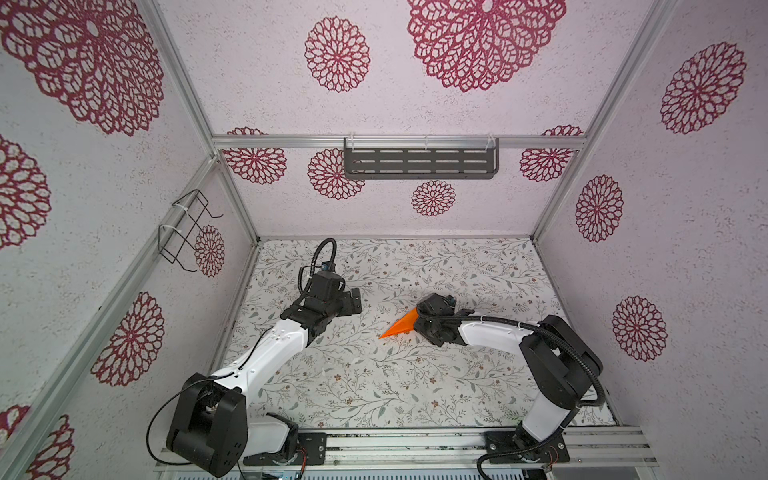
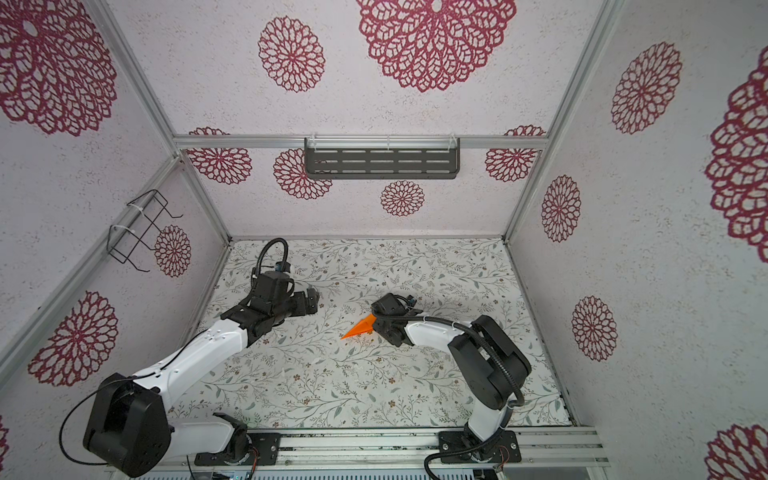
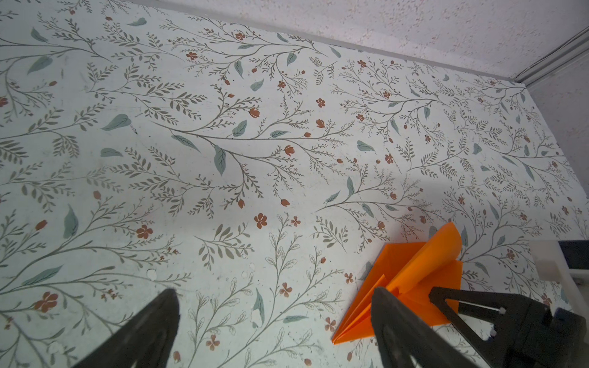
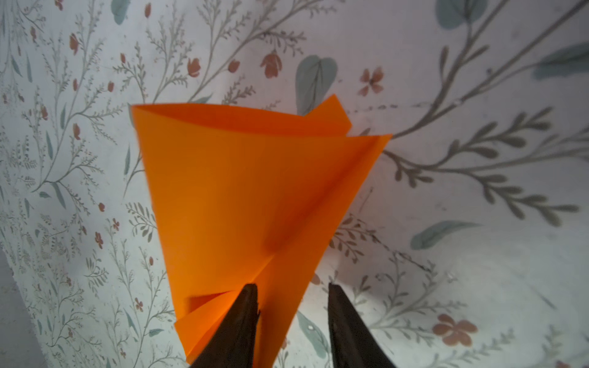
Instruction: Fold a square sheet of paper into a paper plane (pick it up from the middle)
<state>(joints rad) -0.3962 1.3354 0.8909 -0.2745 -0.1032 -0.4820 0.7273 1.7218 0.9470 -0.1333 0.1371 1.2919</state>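
The floral bench [image 1: 374, 395] fills the lower half of both top views and carries nothing but the orange paper. The left arm [image 1: 266, 353] reaches in from the lower left of the frame and the right arm [image 1: 490, 332] from the lower right.

The paper plane [image 1: 399, 328] sits just right of centre, with its sharp tip pointing lower left and its tail hidden under the right wrist. In the right wrist view it shows a centre crease and layered flaps, so the square sheet already reads as a folded dart. The folding looks essentially done. What seems left is a clean grip at the middle and the lift.

The right gripper [image 4: 291, 285] has its jaws partly apart, straddling the plane's lower fold. Bench shows in the gap, so it does not look clamped yet.

The left gripper [image 3: 274, 290] is spread wide and holds nothing. In the top views it lies left of centre, near the plane but apart from it
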